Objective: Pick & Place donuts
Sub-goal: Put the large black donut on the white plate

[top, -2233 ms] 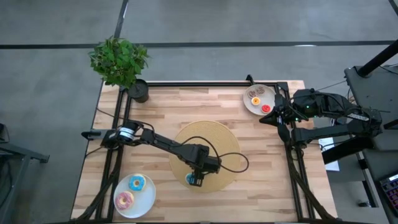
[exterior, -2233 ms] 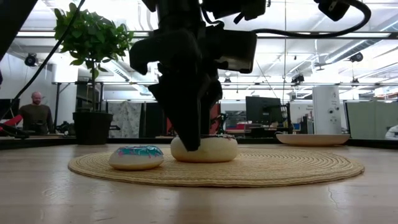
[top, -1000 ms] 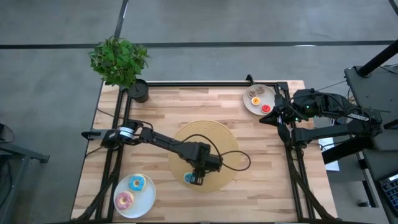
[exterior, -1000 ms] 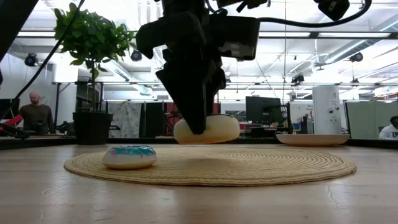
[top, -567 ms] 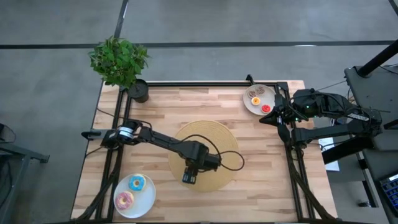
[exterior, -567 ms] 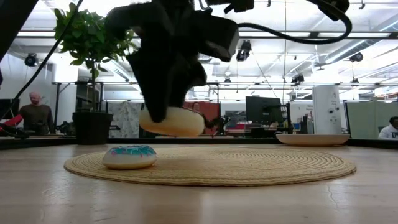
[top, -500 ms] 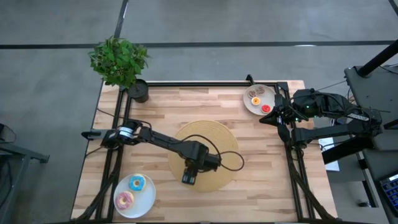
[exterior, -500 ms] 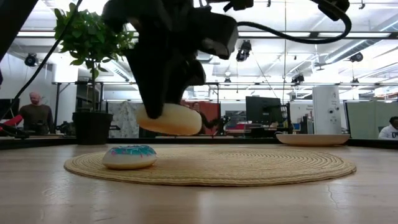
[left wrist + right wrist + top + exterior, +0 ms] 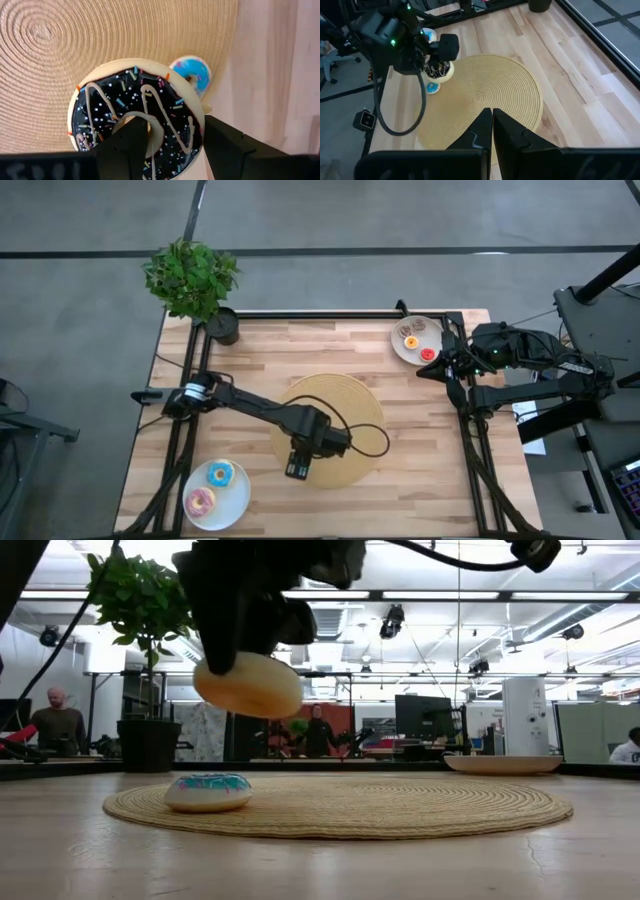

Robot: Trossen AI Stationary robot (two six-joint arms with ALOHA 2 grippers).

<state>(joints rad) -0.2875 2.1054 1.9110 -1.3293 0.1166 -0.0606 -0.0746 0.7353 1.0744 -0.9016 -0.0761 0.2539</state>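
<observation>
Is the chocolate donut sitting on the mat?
No, the left gripper holds the chocolate donut in the air above the mat.

**Weave, wood and glossy icing**

Your left claw (image 9: 170, 145) has matt black fingers, plastic by the look. Between them, the chocolate donut (image 9: 136, 117) shows glossy dark icing on a smooth cream body. Beneath it you see the coarse coiled woven mat (image 9: 75, 50) and the smooth pale planked wood surface (image 9: 280, 75).
</observation>
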